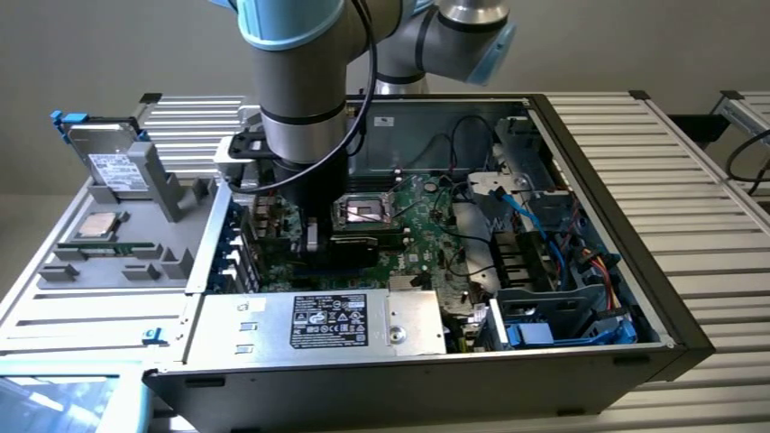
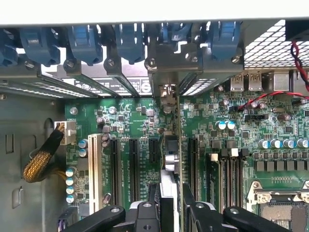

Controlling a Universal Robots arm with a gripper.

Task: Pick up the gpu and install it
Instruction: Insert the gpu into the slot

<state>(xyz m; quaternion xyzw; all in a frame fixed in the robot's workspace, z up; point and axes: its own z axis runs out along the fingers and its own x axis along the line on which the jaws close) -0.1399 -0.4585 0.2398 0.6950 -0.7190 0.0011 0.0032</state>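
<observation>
- Okay, wrist view: gripper (image 2: 170,197) is clenched on the gpu (image 2: 169,162), one finger on each face. The card shows edge-on and upright.
- The gpu stands over the motherboard (image 2: 227,145), in the row of black expansion slots (image 2: 134,164). Its metal bracket end points toward the rear slot openings (image 2: 120,82) under the blue clips (image 2: 129,41).
- Can't tell whether the card's edge is seated in a slot, because the card hides the contact line.
- Exterior view: arm (image 1: 301,90) drops straight down into the open pc case (image 1: 673,298). The gripper is low over the board, just to the exterior view's left of the cpu socket (image 1: 361,213) and on the far side of the power supply (image 1: 331,320).
- Parts tray (image 1: 108,244) with a silver drive (image 1: 114,167) sits outside the case on the exterior view's left, well apart from the gripper.
- Judgement on doing this step well: hold the card vertical, line the edge connector up along the slot and meet the bracket to its rear opening. Press straight down with even pressure and no twist, gripping firmly enough that the board can't slide between the pads.
</observation>
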